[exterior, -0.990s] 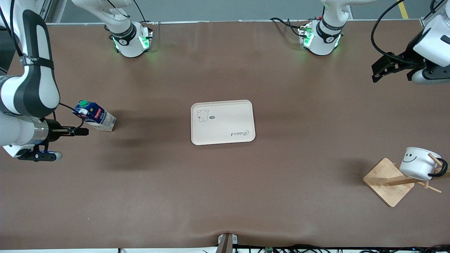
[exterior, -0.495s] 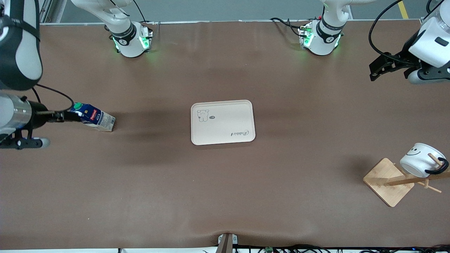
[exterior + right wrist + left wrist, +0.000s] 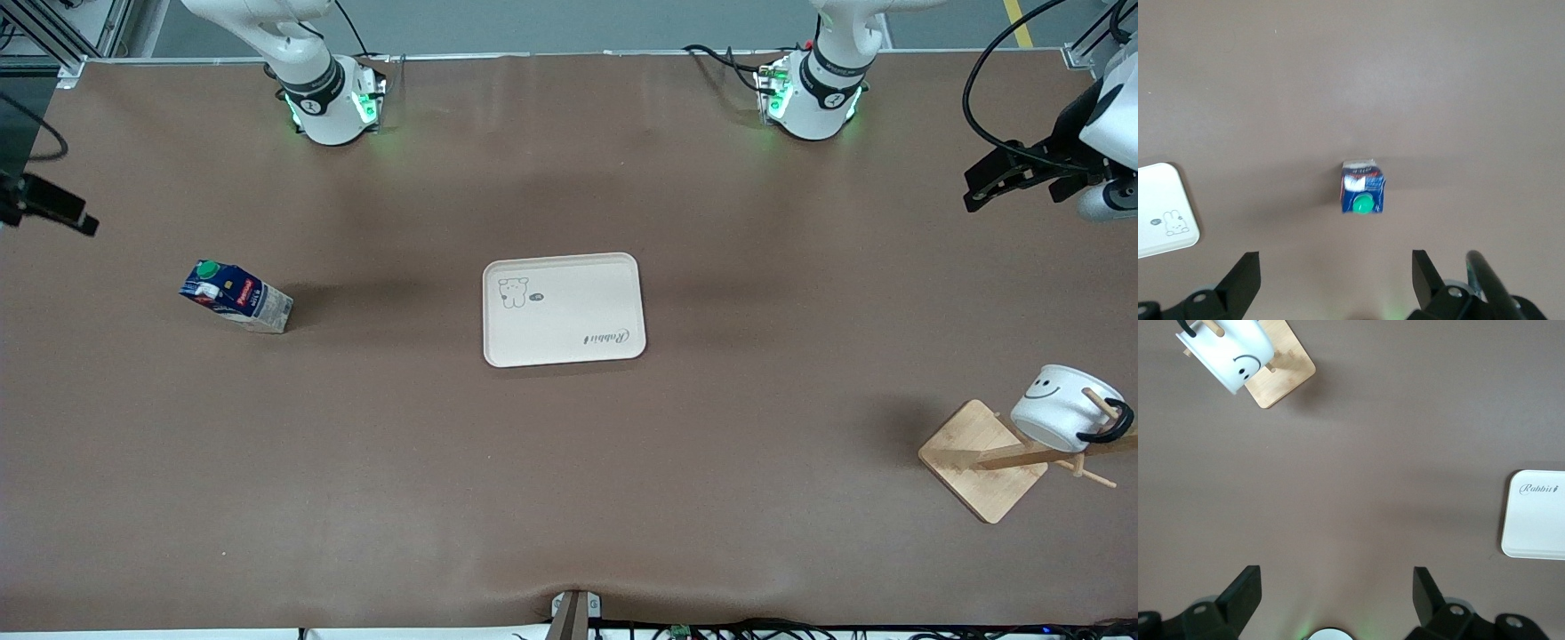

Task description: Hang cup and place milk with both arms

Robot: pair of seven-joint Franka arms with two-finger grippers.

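Right tool [image 3: 1331,283] fingers spread, over table [image 3: 1458,80]; milk [image 3: 1363,187] upright; tray [image 3: 1165,210] corner apart

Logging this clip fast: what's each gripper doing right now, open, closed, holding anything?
Left gripper: open, empty, up over the left arm's end of the table.
Right gripper: open, empty, high above the milk.

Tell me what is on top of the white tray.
Nothing stands on the tray; only its printed rabbit and lettering show. The milk stands on the table toward the right arm's end.
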